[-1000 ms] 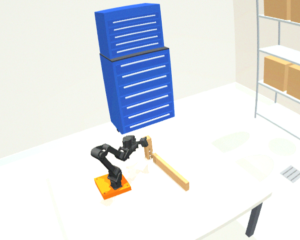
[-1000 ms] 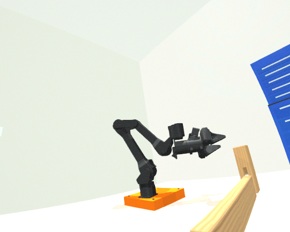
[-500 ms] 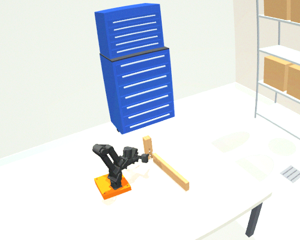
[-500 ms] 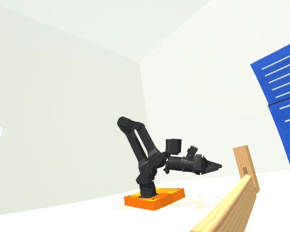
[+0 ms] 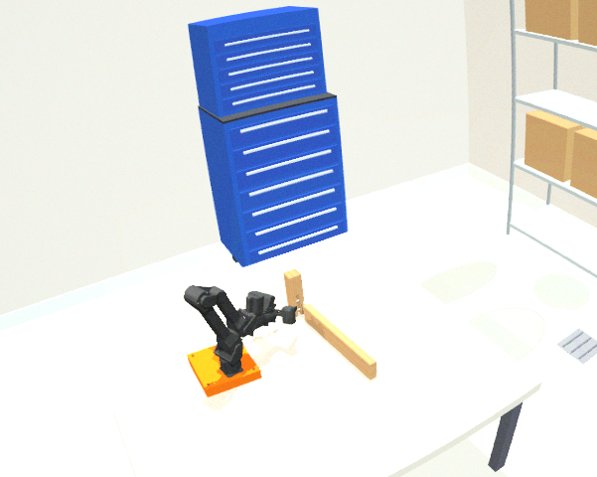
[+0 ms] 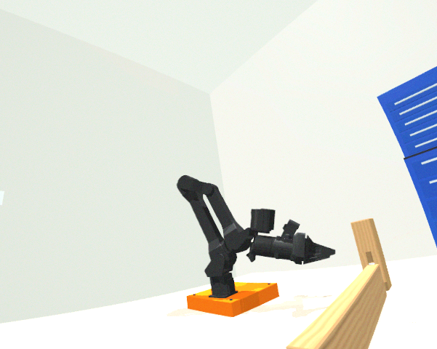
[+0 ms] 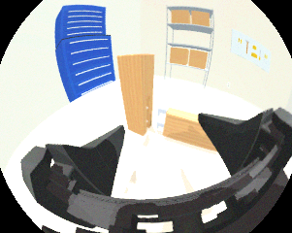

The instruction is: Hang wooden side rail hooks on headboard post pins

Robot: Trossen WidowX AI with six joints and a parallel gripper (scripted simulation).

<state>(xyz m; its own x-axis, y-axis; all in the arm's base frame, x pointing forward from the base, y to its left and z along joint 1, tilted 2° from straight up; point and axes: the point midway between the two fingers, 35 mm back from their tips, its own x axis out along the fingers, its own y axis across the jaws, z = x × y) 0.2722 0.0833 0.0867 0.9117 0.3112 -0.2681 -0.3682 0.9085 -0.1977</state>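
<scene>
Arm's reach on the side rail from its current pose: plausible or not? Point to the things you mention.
Probably yes. The open gripper [image 5: 295,314] [image 6: 333,251] [image 7: 161,122] points past the headboard post [image 5: 292,287] [image 6: 368,240] [image 7: 136,92] side, and nothing visible stands between it and the side rail's [image 5: 339,341] [image 6: 342,319] [image 7: 186,128] near end. The far end looks less certain.
</scene>
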